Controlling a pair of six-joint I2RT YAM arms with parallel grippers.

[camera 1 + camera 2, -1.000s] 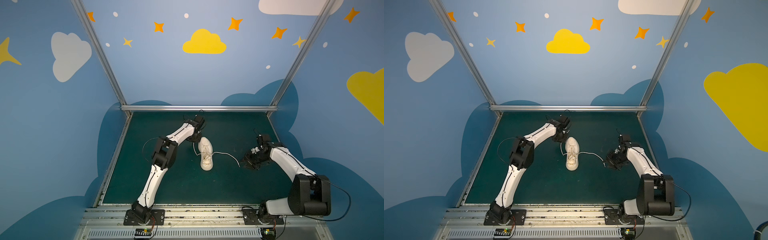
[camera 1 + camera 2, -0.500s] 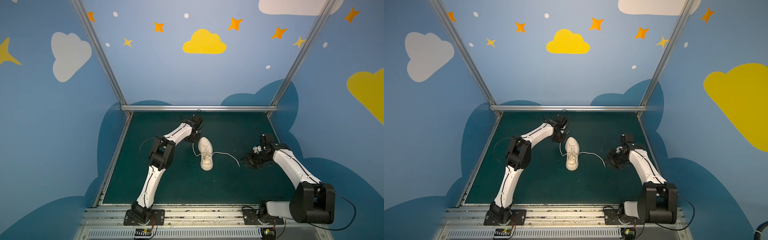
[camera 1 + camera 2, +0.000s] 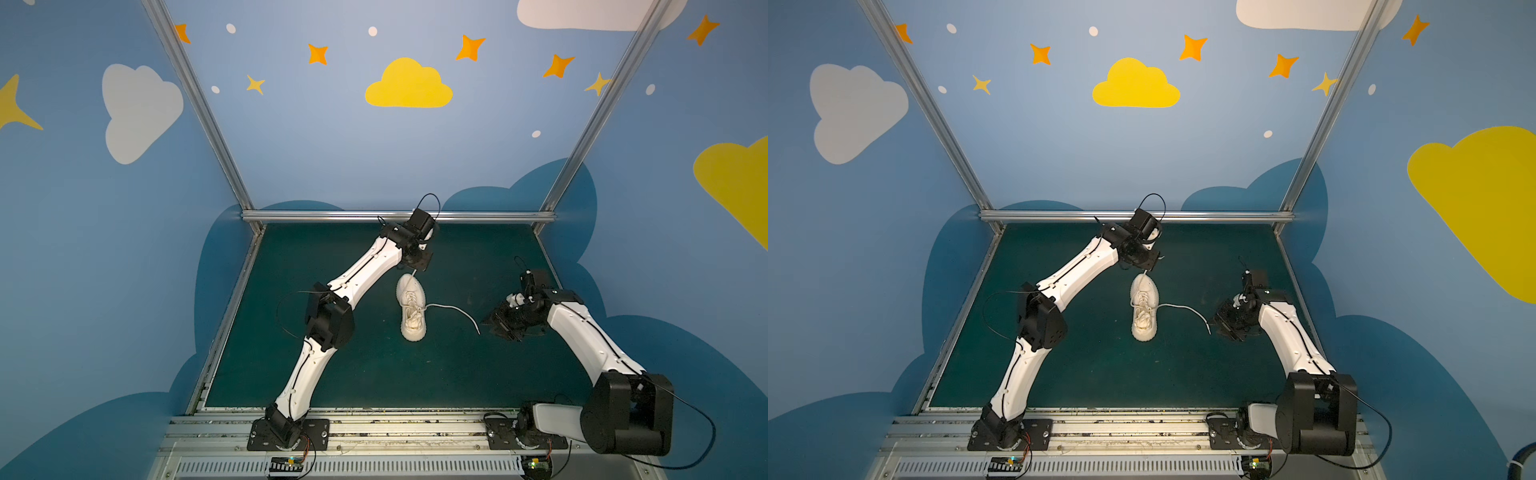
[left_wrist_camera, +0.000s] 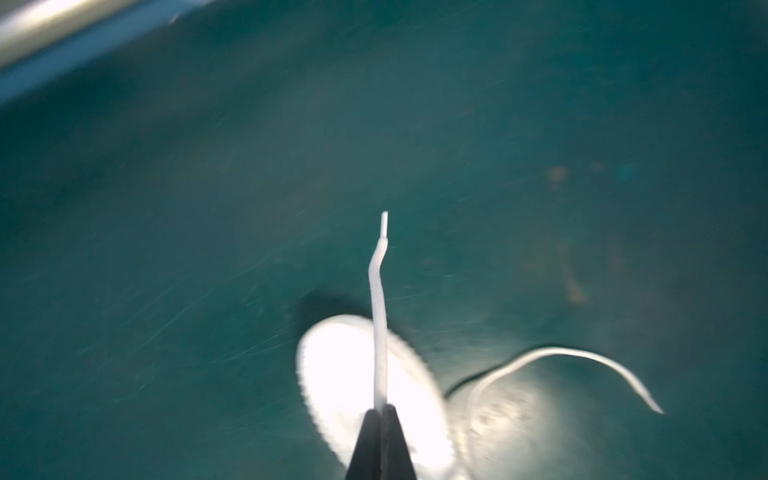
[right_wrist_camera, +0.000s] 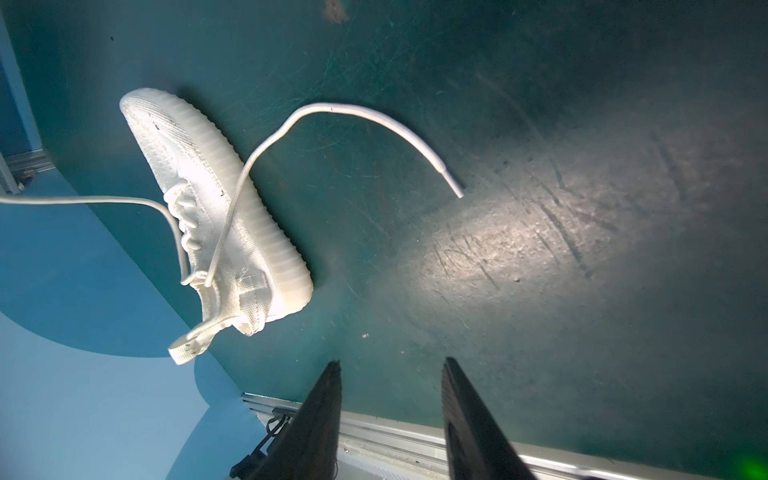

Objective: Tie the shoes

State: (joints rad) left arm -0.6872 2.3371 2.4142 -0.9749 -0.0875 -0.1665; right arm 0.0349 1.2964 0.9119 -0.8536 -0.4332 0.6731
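Though blurred in the wrist view, clearly clenched: left gripper [image 4: 381,409] pinching one lace [image 4: 379,324], stiff tip poking out past the fingertips. Just below and beyond those jaws, toe end of the off-white shoe [image 4: 332,374], sole down on the green mat [image 4: 208,166]. From the pinch, lace running back over the toe to the eyelets (raised off the mat along the way). Right gripper [image 5: 391,361] parted, grasping nothing. Ahead of those jaws, second lace [image 5: 353,110] lying loose in a curve, tip near but touching neither finger. Farther out, shoe again, ribbed sole side turned toward them, heel tab closest.
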